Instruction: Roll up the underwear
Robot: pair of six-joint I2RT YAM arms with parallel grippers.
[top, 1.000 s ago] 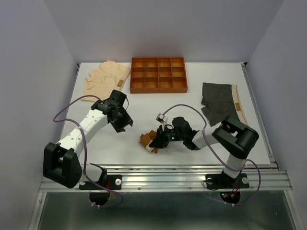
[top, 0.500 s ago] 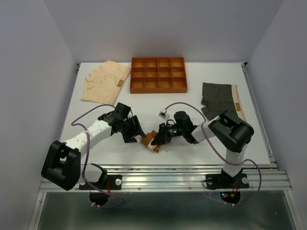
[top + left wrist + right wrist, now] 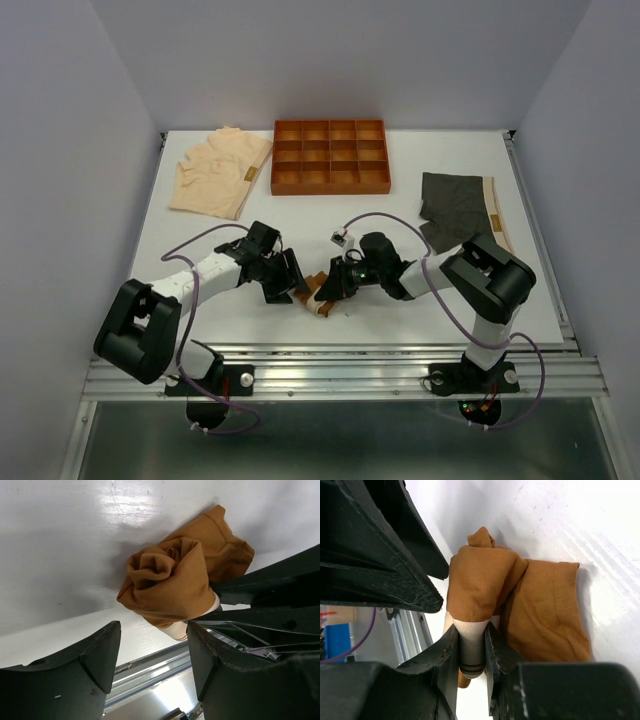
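Where the two arms meet at the near middle of the glossy white table (image 3: pixel 300 215), the rust-brown underwear (image 3: pixel 318 292) lies bunched into a loose, soft roll. Its knit is folded over itself in thick rounded creases, and a flatter flap spreads on the surface behind it. The right gripper (image 3: pixel 471 630) comes in from the right, and its two hard black fingers are pinched tight on the smooth cream waistband at one end of the roll. The left gripper (image 3: pixel 152 635) faces it from the left with its two matte, scuffed black fingers spread wide, the roll sitting just beyond the gap between them. Whether the finger nearest the cream band touches it cannot be told. In the top view the two grippers are close together over the roll, and a thin purple cable loops along each white-and-black arm. Further back on the right, the dark grey-black underwear (image 3: pixel 455 212) lies flat and roughly rectangular, with a pale cream band along its right edge, well apart from the roll. At the far left, the pale peach underwear (image 3: pixel 215 172) lies spread out, softly wrinkled, with a small label on it. Between them at the far middle stands one rigid orange-brown tray (image 3: pixel 330 187), divided into twelve square compartments, four across and three deep. There are three pieces of underwear in all, one rolled and two flat.
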